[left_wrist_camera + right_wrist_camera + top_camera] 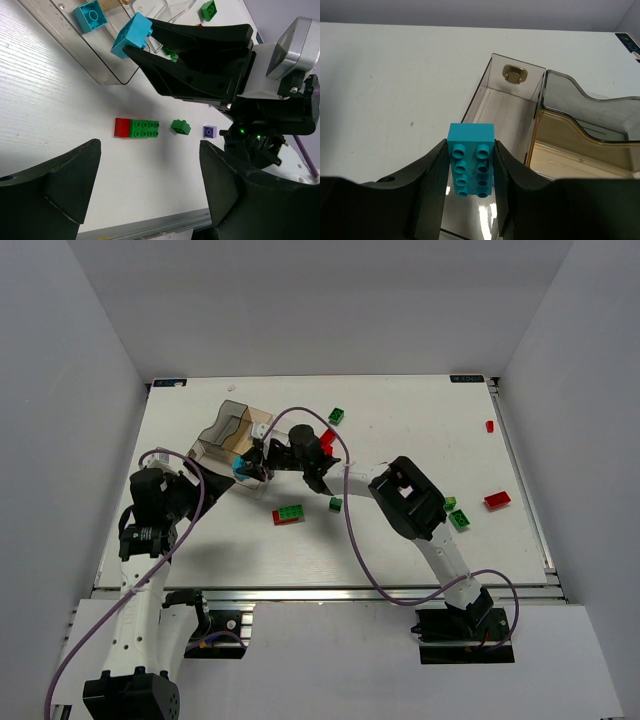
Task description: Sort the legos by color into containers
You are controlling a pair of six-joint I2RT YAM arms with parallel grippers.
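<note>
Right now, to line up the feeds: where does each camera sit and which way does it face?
Top external: above and behind the robot, looking down at the table; left arm and right arm show, bases at bottom.
Left wrist: on the left arm, facing the right gripper; the left gripper's open fingers frame the bottom.
Right wrist: on the right arm, looking into the tray; its own fingers clamp a cyan brick.
Shared: both wrist views show that brick and tray.
</note>
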